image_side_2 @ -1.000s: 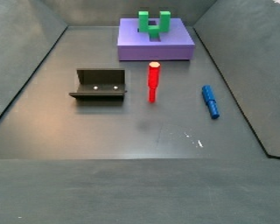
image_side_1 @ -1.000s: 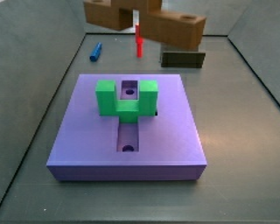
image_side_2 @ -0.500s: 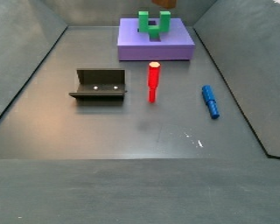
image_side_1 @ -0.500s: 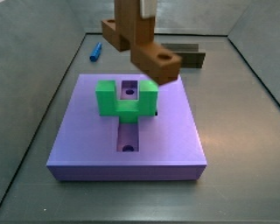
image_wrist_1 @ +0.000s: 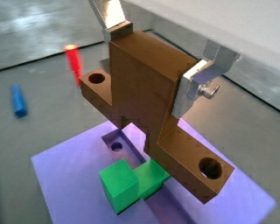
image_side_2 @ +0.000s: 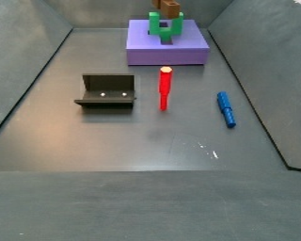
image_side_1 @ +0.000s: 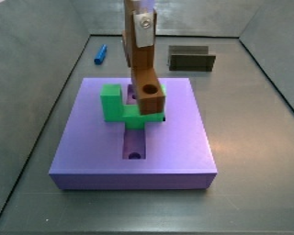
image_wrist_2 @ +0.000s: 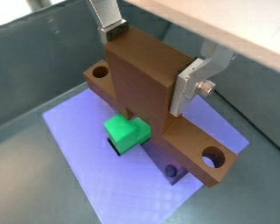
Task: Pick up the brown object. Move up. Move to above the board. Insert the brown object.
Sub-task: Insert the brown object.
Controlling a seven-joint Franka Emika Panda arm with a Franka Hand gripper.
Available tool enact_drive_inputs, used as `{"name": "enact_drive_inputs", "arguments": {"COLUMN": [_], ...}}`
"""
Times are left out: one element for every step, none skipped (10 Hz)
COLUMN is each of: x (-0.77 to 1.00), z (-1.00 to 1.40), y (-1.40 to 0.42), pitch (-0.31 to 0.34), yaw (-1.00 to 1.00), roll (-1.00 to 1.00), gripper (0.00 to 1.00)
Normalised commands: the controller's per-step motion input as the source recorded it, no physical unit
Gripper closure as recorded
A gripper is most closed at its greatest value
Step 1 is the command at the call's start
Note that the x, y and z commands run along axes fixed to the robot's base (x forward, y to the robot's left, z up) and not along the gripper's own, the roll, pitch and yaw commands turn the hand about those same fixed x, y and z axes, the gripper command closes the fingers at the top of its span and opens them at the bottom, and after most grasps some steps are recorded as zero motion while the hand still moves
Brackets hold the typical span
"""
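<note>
Pincer [image_wrist_2: 154, 54] grips brown object [image_wrist_2: 149, 79].

You're looking at a lab test rig: a bare grey tray floor [image_side_2: 153, 141] with sloped walls, holding only a fixture [image_side_2: 106, 91], a purple board [image_side_1: 175, 151] with a green block, a red post [image_side_2: 166, 88] and a blue peg [image_side_2: 225, 108]. The gripper [image_side_1: 140, 26] hangs above the board, clamping the brown object [image_side_1: 143, 72].

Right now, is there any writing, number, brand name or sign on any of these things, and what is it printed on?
None can be read in any view.
The brown bar, held in the hand above the purple board: plain, no lettering.
The green block, red post, blue stick and dark fixture: no marks visible.
</note>
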Motion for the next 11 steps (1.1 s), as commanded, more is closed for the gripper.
{"name": "enact_drive_inputs", "arguments": {"x": [0.0,0.0,0.11,0.0,0.0,-0.09,-0.07,0.0,-0.01,-0.02,-0.05], "z": [-0.2,-0.34,-0.3,-0.23,-0.18,-0.07,0.0,0.24,0.24,0.11,0.01], "y": [-0.22,-0.29,-0.13,-0.08,0.0,0.07,0.02,0.0,0.0,0.04,0.09], "pitch": [-0.114,-0.124,-0.011,0.0,0.0,0.0,0.0,0.0,0.0,0.0,0.0], "yaw": [-0.88,-0.83,-0.69,-0.57,-0.45,-0.24,-0.08,0.0,0.0,0.0,0.0], "roll": [-0.09,-0.03,-0.11,-0.14,-0.13,-0.09,-0.24,-0.42,-0.49,-0.5,-0.45], "gripper": [1.0,1.0,1.0,1.0,1.0,1.0,1.0,1.0,1.0,1.0,1.0]}}
